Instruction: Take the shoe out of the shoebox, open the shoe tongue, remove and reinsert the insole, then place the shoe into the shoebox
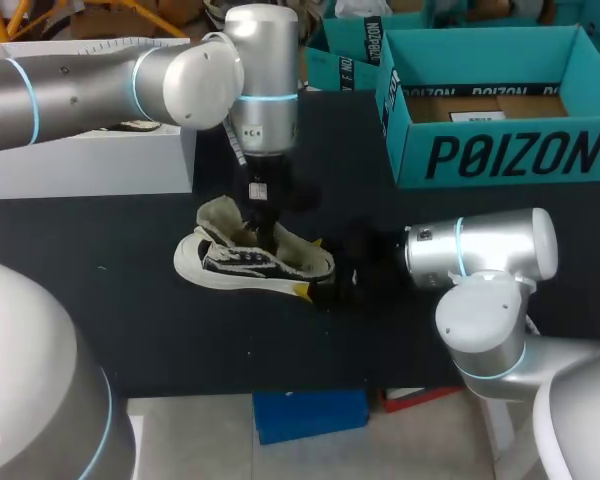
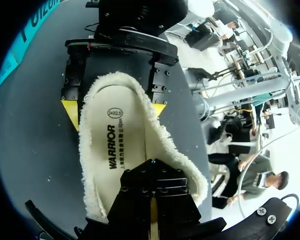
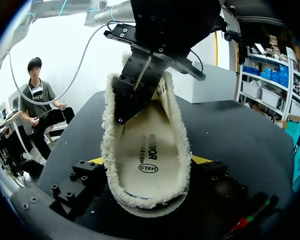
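Observation:
A cream and black shoe [image 1: 230, 262] with a fleece lining lies on its sole on the black table [image 1: 130, 310]. My left gripper [image 1: 268, 232] points down at a slant into the shoe's mouth. It is shut, and its tips [image 2: 152, 167] rest on the printed insole [image 2: 117, 145]. My right gripper [image 1: 312, 266] comes in low from the right. One yellow-tipped finger stands against each side of the shoe's end [image 3: 149, 200], so it is shut on the shoe. The teal shoebox [image 1: 500, 150] stands open at the back right; what I see of its inside holds nothing.
A white box [image 1: 90, 160] stands at the back left, behind my left arm. A second teal box [image 1: 345, 55] sits behind the shoebox's left end. Bare black table lies in front of the shoe, up to the near edge.

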Tool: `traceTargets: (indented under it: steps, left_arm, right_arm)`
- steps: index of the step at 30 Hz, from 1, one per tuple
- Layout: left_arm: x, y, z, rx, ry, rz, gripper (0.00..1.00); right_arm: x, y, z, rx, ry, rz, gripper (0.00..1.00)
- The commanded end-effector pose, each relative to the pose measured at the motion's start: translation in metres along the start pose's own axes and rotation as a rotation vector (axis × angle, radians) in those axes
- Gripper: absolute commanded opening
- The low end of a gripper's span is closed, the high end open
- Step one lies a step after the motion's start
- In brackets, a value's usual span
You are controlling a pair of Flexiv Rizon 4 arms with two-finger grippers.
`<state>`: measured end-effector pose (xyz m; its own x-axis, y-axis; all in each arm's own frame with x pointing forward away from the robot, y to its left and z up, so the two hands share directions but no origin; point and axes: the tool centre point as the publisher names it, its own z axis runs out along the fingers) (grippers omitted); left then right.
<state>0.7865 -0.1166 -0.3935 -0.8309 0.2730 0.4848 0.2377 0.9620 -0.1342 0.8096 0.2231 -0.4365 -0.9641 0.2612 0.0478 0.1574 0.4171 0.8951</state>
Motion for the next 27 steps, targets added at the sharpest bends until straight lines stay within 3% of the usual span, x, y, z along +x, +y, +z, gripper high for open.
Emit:
traceTargets:
  steps: [1,27]
  left_arm:
    - [0.001,0.003,0.010,0.012,0.000,-0.003,0.00]
    - [0.001,0.000,0.027,-0.004,-0.065,-0.037,0.00]
  right_arm:
    - [-0.002,-0.009,0.016,-0.006,-0.009,0.001,0.00]
    - [-0.002,-0.009,0.016,-0.006,-0.009,0.001,0.00]
